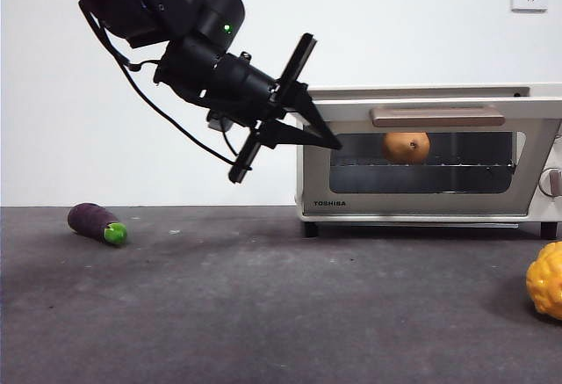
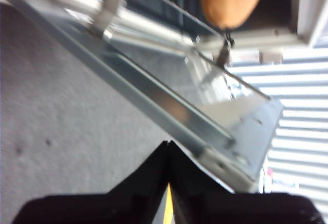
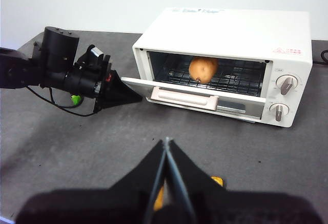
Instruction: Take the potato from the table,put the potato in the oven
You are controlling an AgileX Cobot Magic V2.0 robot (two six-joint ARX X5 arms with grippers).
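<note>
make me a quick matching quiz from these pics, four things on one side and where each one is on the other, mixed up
Things:
1. potato
2. eggplant
3. yellow bumpy lump
4. left gripper

Places:
A. at the corner of the half-open oven door
B. on the oven's wire rack
C. on the table, far side from the oven
D. on the table in front of the oven's knob end

Pairs: 1-B, 2-C, 3-D, 4-A

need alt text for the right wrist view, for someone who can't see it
A potato sits on the wire rack inside a cream-white oven whose door hangs partly open. The left claw, jaws shut, is at the door's edge. The right claw, also shut, waits back over the dark grey table.
</note>
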